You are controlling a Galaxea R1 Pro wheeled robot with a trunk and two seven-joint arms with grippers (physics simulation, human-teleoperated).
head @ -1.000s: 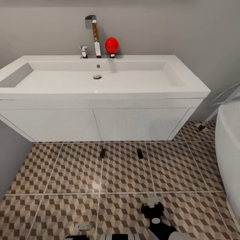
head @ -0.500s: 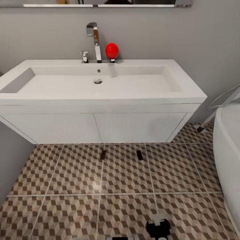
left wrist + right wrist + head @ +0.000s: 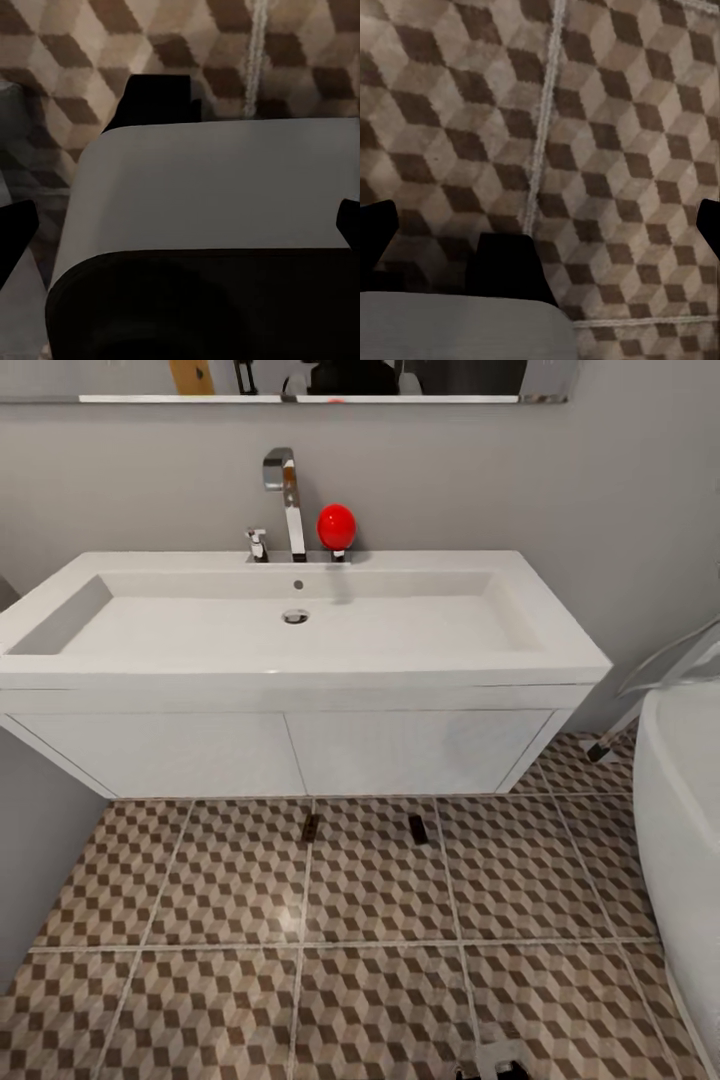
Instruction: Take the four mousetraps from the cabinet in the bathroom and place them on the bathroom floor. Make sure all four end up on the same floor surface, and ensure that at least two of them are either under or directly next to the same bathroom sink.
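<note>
Two mousetraps [image 3: 310,826] [image 3: 418,828] lie on bathroom floor [image 3: 200,880] by sink [image 3: 300,660] vanity — well ahead of right tool [image 3: 497,1060]; both tools' grip state — open and empty.

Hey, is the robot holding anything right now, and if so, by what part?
Nothing is held. In both wrist views the jaws stand apart with nothing gripped between them. Two mousetraps lie by the sink.

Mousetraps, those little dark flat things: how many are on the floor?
2. One small dark flat mousetrap lies on the cube-patterned tile floor below the white vanity's left door, the other mousetrap below its right door. More may be out of sight.
</note>
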